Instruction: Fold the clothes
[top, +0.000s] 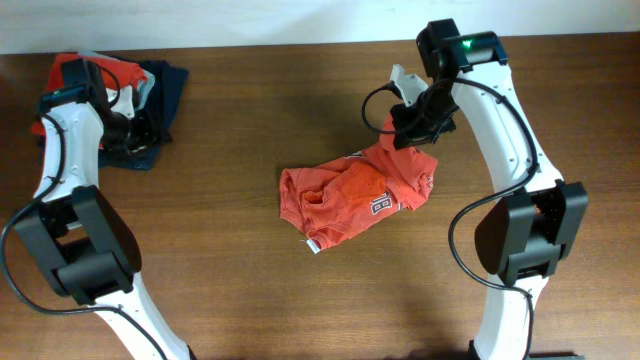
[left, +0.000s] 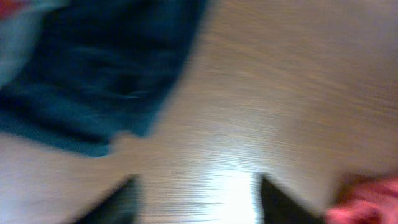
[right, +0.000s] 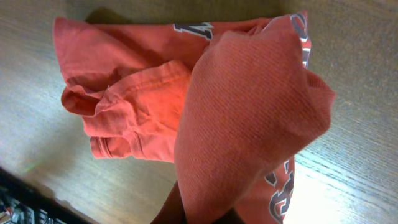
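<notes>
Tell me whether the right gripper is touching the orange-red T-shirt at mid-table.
Touching. The right wrist view shows the orange-red T-shirt gathered into a peak that runs straight into the right gripper. Overhead, that corner of the shirt rises off the table to the gripper.

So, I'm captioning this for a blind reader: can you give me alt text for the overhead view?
The right gripper holds up one corner of a crumpled orange-red T-shirt lying mid-table. The left arm reaches over a pile of navy and orange-red clothes at the far left.

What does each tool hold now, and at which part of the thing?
The right tool holds the orange-red T-shirt by a bunched fold at the edge on that tool's side. The left tool holds nothing.
</notes>
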